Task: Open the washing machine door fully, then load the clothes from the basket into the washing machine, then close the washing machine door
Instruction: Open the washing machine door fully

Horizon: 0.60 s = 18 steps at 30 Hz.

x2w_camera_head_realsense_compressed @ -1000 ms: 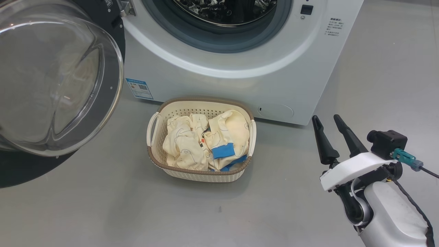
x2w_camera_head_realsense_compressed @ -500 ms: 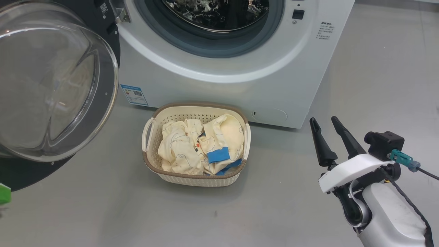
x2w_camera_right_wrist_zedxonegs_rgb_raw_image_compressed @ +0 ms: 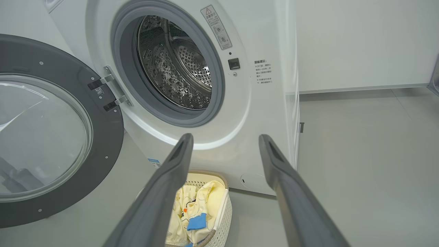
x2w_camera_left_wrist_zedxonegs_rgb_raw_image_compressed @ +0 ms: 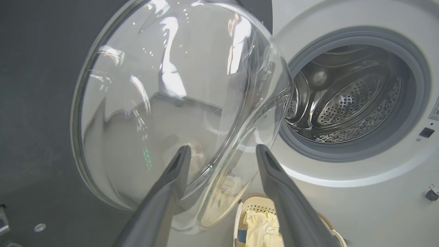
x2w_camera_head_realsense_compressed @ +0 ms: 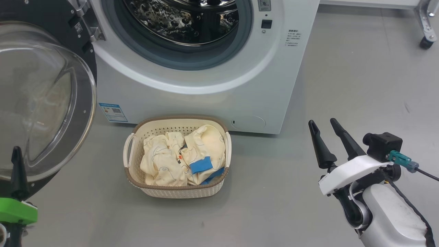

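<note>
Near the wide-open washing machine door [x2w_camera_head_realsense_compressed: 44, 103], left gripper [x2w_camera_left_wrist_zedxonegs_rgb_raw_image_compressed: 223, 146] and right gripper [x2w_camera_head_realsense_compressed: 321, 121] gape empty; loading seems next: reach the clothes [x2w_camera_head_realsense_compressed: 171, 159] in the basket [x2w_camera_head_realsense_compressed: 178, 120].

I look down on a smooth grey floor [x2w_camera_head_realsense_compressed: 274, 212], matte, with a soft sheen. A small dark speck [x2w_camera_head_realsense_compressed: 202, 224] lies on it near the lower edge of my head view. A short dark scuff [x2w_camera_head_realsense_compressed: 406, 107] marks it further to my right. Far off at my right, a black caster [x2w_camera_head_realsense_compressed: 425, 43] rests on the floor under a grey leg [x2w_camera_head_realsense_compressed: 424, 13]. In my right wrist view, a plain white panel [x2w_camera_right_wrist_zedxonegs_rgb_raw_image_compressed: 360, 41] rises behind, its pale-framed lower edge raised off the floor.
</note>
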Available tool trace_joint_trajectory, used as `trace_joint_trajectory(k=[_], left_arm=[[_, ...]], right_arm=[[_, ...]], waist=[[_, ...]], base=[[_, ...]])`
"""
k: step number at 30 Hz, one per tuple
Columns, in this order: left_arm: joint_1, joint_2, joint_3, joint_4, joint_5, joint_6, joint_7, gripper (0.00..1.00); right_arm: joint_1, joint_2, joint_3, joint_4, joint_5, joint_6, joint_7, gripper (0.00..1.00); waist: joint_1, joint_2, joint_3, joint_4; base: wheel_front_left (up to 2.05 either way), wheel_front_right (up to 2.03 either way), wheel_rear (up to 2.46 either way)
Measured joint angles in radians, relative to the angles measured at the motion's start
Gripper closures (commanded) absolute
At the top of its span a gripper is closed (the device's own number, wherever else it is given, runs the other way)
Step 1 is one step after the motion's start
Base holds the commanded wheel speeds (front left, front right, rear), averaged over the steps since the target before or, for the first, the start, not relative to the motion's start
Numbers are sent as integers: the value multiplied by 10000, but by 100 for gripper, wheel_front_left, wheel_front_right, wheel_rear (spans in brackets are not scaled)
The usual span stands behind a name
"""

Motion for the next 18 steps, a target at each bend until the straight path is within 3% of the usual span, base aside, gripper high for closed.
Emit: trace_joint_trajectory(k=[18], left_arm=[[1079,-702,-217,-683,209,115,-612,0]], right_arm=[[16,-184,52,-134,-81,0,0,0]], waist=[[0,0,-413,-1551]], base=[[0,0,0]])
